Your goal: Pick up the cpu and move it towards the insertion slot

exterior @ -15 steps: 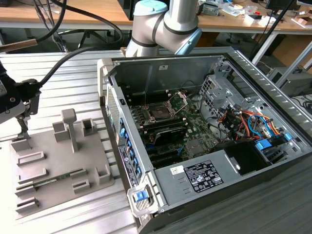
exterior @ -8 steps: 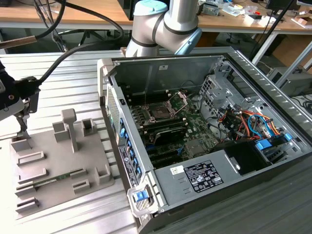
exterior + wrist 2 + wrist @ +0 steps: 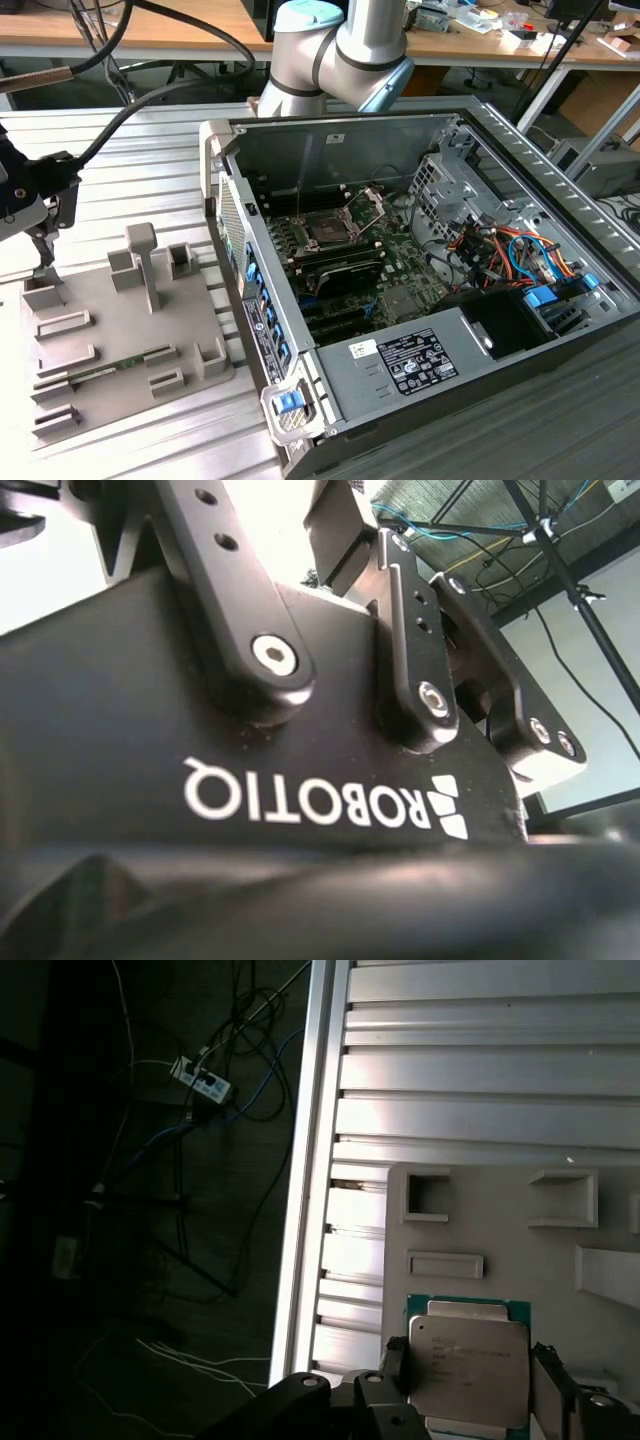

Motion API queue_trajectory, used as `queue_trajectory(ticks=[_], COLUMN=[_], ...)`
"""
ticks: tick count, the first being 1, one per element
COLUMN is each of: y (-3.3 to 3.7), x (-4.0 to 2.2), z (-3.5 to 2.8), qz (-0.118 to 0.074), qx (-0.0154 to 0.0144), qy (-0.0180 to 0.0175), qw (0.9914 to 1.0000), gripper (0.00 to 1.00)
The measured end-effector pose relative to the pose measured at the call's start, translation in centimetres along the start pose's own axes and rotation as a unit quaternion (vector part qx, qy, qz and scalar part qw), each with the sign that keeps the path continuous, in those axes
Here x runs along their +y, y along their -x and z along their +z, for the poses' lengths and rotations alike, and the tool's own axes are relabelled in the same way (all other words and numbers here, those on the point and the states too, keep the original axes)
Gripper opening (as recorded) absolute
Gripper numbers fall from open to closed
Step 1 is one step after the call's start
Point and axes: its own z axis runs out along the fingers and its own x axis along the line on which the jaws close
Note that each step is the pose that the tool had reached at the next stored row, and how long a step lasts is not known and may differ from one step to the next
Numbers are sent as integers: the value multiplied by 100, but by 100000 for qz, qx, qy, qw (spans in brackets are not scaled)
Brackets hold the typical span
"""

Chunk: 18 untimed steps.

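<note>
Tool (image 3: 468, 1372) (image 3: 42, 250): black, clamped on the cpu. Cpu: flat square, pale silvery metal top on a green border, seen in the first wrist view directly at the tool's tip, at the grey tray (image 3: 500, 1230) (image 3: 120, 330). It is raised off the tray. Tray: flat grey plate with raised blocks, posts and frames, lying on the table (image 3: 150, 160) (image 3: 480, 1060). The tool hangs over the tray's corner at the exterior view's left. Memory stick (image 3: 110, 364): long, thin, green, lying in a holder on the tray. Table: ribbed silvery metal, its edge rail just beside the tray in the first wrist view. Beyond the rail lies a dark floor (image 3: 120, 1260) with loose cables and a power strip (image 3: 205, 1078). Computer case (image 3: 330, 140): open, lying on its side on the table just beside the tray, toward the exterior view's right. Insertion slot (image 3: 328, 228): dark square socket in a silver frame on the green circuit board (image 3: 400, 290) inside the case, well apart from the cpu, with its metal bracket (image 3: 372, 203) hinged up. Coloured cables (image 3: 500, 245): bundled farther toward the exterior view's right. Arm (image 3: 345, 50): grey joints with pale blue caps, behind the case. Wooden benches (image 3: 150, 25): at the far back.
</note>
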Motion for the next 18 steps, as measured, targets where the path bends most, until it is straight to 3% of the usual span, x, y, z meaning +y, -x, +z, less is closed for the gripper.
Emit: queue_trajectory(ticks=[18], y=[1], x=[7], z=[-122], qz=[-5], qx=[0], qy=[1], qw=[100000], gripper=[55])
